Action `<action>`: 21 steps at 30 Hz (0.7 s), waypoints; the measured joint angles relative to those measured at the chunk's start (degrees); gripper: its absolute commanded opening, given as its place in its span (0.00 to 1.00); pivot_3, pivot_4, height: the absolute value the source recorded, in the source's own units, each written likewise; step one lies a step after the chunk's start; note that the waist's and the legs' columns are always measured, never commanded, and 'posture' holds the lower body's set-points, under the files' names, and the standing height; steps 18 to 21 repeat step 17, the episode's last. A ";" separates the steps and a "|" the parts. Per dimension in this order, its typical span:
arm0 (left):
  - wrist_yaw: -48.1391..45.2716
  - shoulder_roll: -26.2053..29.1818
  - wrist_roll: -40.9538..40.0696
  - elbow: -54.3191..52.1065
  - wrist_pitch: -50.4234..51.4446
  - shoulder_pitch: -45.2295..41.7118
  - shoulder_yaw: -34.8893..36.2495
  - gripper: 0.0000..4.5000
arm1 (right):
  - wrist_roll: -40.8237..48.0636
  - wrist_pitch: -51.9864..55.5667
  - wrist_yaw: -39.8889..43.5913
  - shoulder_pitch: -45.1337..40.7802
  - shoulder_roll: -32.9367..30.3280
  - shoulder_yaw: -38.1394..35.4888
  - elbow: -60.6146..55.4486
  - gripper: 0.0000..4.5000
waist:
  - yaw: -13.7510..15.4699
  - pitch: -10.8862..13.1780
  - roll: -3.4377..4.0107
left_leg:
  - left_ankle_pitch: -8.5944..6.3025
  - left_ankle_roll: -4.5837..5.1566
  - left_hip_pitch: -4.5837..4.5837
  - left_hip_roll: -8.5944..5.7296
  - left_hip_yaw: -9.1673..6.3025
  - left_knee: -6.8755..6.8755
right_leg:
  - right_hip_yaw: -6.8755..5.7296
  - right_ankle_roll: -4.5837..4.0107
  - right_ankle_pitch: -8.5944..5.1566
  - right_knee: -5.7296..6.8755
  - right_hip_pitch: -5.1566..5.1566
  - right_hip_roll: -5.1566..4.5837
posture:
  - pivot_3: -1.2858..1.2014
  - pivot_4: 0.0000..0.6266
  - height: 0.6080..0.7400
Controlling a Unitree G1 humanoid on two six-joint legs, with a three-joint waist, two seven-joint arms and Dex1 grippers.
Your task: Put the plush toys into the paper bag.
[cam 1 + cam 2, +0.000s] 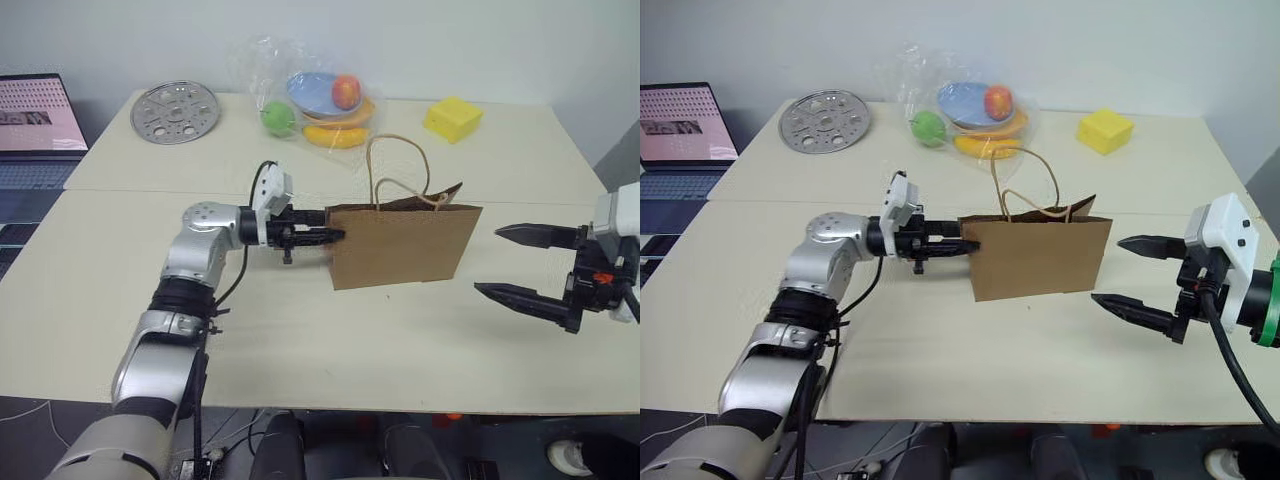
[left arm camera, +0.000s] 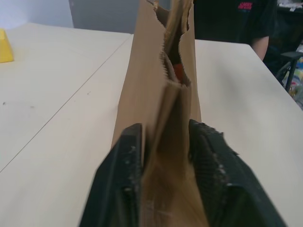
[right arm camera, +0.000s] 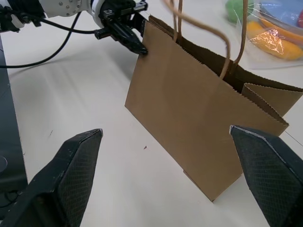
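Head views: The paper bag (image 1: 404,247) stands upright near the middle of the pale counter (image 1: 300,340), mouth open at the top, with its two loop handles (image 1: 398,165) rising above the rim. The left gripper (image 1: 322,237) points level at the bag's left narrow side, its fingertips at the upper edge of that side. The right gripper (image 1: 520,262) hangs to the right of the bag, well apart from it, jaws spread wide and holding nothing. At the far edge of the counter lie a round perforated metal disc (image 1: 175,111), a clear plastic bag of fruit (image 1: 320,100) with a blue plate inside, and a yellow block (image 1: 452,118). A laptop (image 1: 35,125) sits beyond the counter's left end.

Left wrist view: The two black fingers (image 2: 120,189) straddle the folded side edge of the paper bag, one on each side of the paper; the gap is narrow, and contact with the paper cannot be confirmed. An orange-red object (image 2: 178,72) shows inside the bag's mouth; its identity cannot be determined. A person in dark clothing (image 2: 232,19) stands beyond the counter.

Right wrist view: The right gripper's fingers (image 3: 66,182) stand far apart, the bag upright between and beyond them. The left gripper meets the bag's far top corner.
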 measured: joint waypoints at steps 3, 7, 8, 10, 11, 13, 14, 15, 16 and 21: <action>1.53 3.20 -0.83 -6.78 2.73 4.31 1.74 0.82 | -1.61 -1.60 1.33 -0.83 -0.72 1.82 1.68 1.00 | -0.17 0.00 0.00 | 0.00 0.00 0.00 0.00 0.01 0.01 | 0.01 0.00 0.00 -0.01 0.00 -0.01 | 0.52 0.24 1.00; 6.31 14.51 -0.45 -20.42 7.02 16.66 7.07 0.96 | -6.06 -5.97 7.10 -2.45 -5.57 3.39 9.39 1.00 | -1.02 0.01 0.02 | 0.00 0.00 0.09 0.08 0.10 -0.08 | 0.06 -0.01 0.00 0.00 -0.02 -0.01 | 0.52 0.24 1.00; 7.48 17.37 -0.02 -23.49 8.91 19.01 8.08 0.96 | -7.15 -7.10 8.66 -2.61 -6.60 3.39 11.65 1.00 | -0.93 0.01 0.02 | 0.00 0.00 0.12 0.07 0.10 -0.08 | 0.06 -0.01 0.00 -0.01 0.01 -0.01 | 0.52 0.24 1.00; 9.27 21.21 -0.16 -29.33 12.22 23.40 10.91 0.96 | -8.96 -9.32 11.35 -3.68 -7.88 4.17 14.93 1.00 | -0.72 0.01 0.02 | 0.00 0.00 0.13 0.06 0.15 -0.07 | 0.09 0.00 -0.01 -0.05 0.03 -0.03 | 0.52 0.24 1.00; 10.06 22.76 -0.48 -31.72 13.91 25.84 12.70 0.96 | -10.09 -10.37 12.73 -4.31 -8.45 4.44 16.74 1.00 | -0.52 0.01 0.02 | 0.00 0.00 0.14 0.04 0.19 -0.06 | 0.11 0.00 -0.02 -0.07 0.06 -0.07 | 0.52 0.24 1.00; 11.42 24.16 -1.55 -34.71 16.42 28.81 15.72 0.96 | -11.24 -11.92 14.61 -4.91 -8.96 5.01 19.27 1.00 | -0.16 0.01 0.02 | 0.00 0.00 0.14 0.04 0.20 -0.03 | 0.10 -0.06 -0.07 -0.09 0.07 -0.07 | 0.52 0.24 1.00; 12.14 24.50 -2.17 -35.89 17.52 29.98 16.91 0.96 | -11.98 -12.56 15.45 -4.95 -9.26 5.41 20.15 1.00 | -0.05 0.01 0.02 | 0.00 0.00 0.14 0.04 0.22 -0.02 | 0.11 -0.06 -0.13 -0.09 0.07 -0.07 | 0.52 0.24 1.00; 12.50 24.51 -3.04 -36.87 18.42 31.10 18.17 0.96 | -12.66 -13.08 16.13 -4.91 -9.33 5.62 20.69 1.00 | -0.06 0.01 0.02 | 0.00 0.00 0.15 0.05 0.25 -0.02 | 0.12 -0.02 -0.18 -0.09 0.07 -0.08 | 0.52 0.24 1.00; 13.10 24.50 -4.42 -38.27 19.82 32.84 19.71 0.96 | -13.21 -13.78 17.10 -4.73 -9.34 5.70 21.44 1.00 | -0.12 0.01 0.02 | 0.00 0.00 0.16 0.07 0.29 -0.02 | 0.14 0.06 -0.24 -0.09 0.06 -0.08 | 0.52 0.24 1.00; 13.52 24.48 -5.17 -38.78 20.50 33.46 20.26 0.96 | -13.46 -14.12 17.56 -4.67 -9.34 5.76 21.94 1.00 | -0.13 0.01 0.02 | 0.00 0.00 0.18 0.07 0.30 -0.02 | 0.14 0.06 -0.23 -0.07 0.06 -0.08 | 0.52 0.24 1.00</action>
